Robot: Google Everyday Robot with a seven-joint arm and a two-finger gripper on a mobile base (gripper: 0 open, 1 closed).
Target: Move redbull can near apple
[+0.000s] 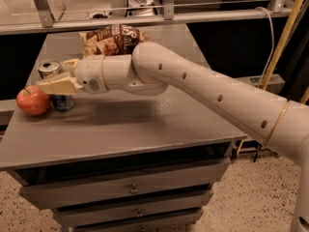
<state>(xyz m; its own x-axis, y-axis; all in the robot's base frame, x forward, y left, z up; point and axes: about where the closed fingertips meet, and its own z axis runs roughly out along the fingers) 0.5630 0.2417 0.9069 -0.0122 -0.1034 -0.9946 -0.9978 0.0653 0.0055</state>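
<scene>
My pincer (54,76) is out at the left end of the gray tabletop (145,124), opening around the can (49,68). One tan finger (57,85) crosses the front of the can and the other curves around behind it, but the can is not pinched between them. The can stands upright, with its silver top showing above my front finger and its blue lower part showing below. I cannot tell whether its base rests on the tabletop or hangs just above it. The apple (33,100) sits on the tabletop just to the left of the can, right at the tip of my front finger. It is close enough that I cannot tell whether apple and can touch. My arm (207,95) reaches in from the right, low across the tabletop. Behind my wrist, toward the back edge, lies a brown snack bag (113,37), well apart from the apple. Below the tabletop are drawers (130,187).
</scene>
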